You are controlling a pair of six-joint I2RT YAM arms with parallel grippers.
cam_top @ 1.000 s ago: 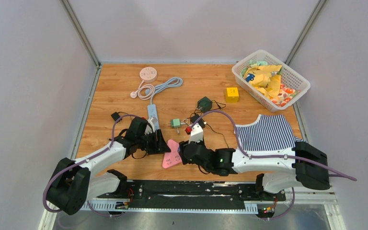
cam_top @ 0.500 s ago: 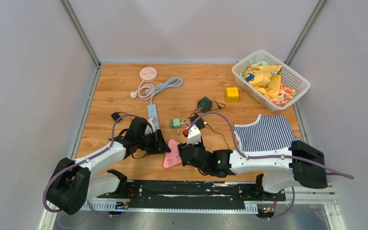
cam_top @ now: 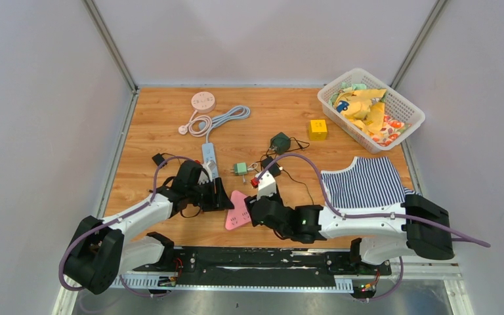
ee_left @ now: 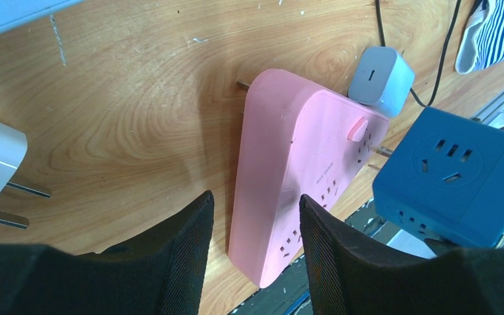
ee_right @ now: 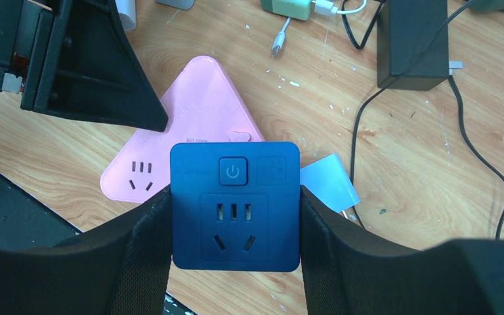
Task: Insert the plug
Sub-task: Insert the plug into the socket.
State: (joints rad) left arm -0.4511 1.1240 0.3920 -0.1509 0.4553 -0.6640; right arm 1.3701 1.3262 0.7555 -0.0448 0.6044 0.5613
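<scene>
While pinched flank to flank in the right gripper (ee_right: 235, 220), shows its whole top face to the right wrist camera: a blue cube plug (ee_right: 235, 197), power button toward 12 o'clock, socket holes beneath. Grips with jaws about half spread, both pads flat against the cube's sides. Covers the 5 o'clock corner of the pink power strip (ee_right: 197, 98), a rounded triangle lying flat on the bench (cam_top: 164, 125) near its 6 o'clock edge; cannot tell whether cube and strip touch. Seen from the left wrist, sits at 3 o'clock of the strip, just beside its edge.

Straddles the strip's corner on the 9 o'clock side with the left gripper (ee_left: 256, 226), jaws partly spread, bare wood showing between one finger and the pink edge; cannot tell whether the other finger touches.

Just beside the strip at 3 o'clock in the right wrist view: a small pale charger (ee_right: 328, 187). Farther toward 12 o'clock: a black adapter (ee_right: 412, 42), a green plug (cam_top: 239, 168) and a light blue power strip (cam_top: 209, 157). Toward 2 o'clock in the top view: a striped cloth (cam_top: 366, 180), a yellow block (cam_top: 317, 128) and a white basket (cam_top: 408, 105) of mixed bits. At 11 o'clock, well apart: a round pink socket (cam_top: 203, 100).
</scene>
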